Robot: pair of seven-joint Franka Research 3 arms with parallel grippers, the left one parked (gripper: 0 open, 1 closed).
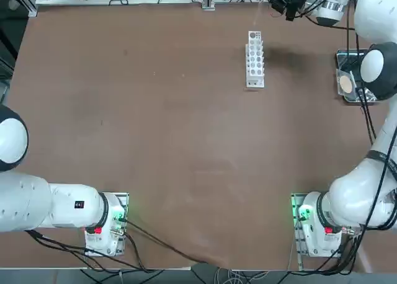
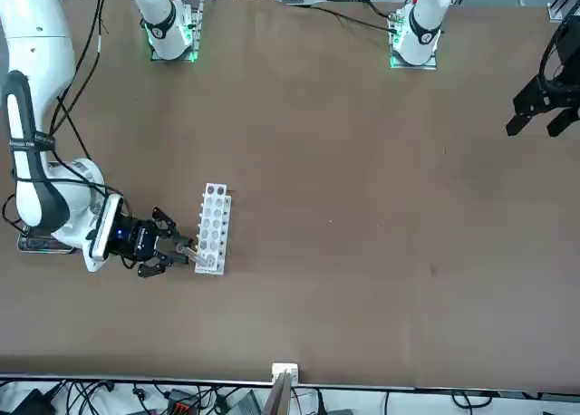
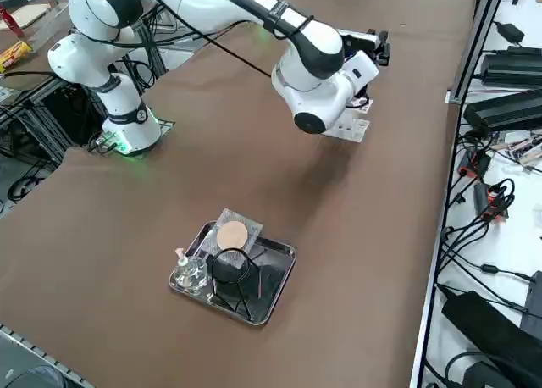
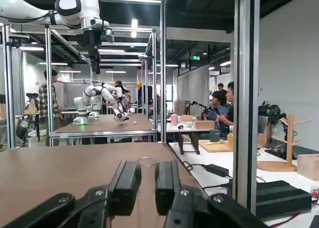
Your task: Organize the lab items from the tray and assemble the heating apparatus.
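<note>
Wrist view, right gripper (image 4: pixel 147 185) clamps clear tube (image 4: pixel 146 188)

You see even, bright overhead light on the matte brown tabletop (image 1: pixel 155 141), with soft shadows only. Ceiling strip lamps (image 4: pixel 133 24) glare in your wrist view, where the near black jaws look blurred. Green base lights (image 1: pixel 298 213) glow.
</note>
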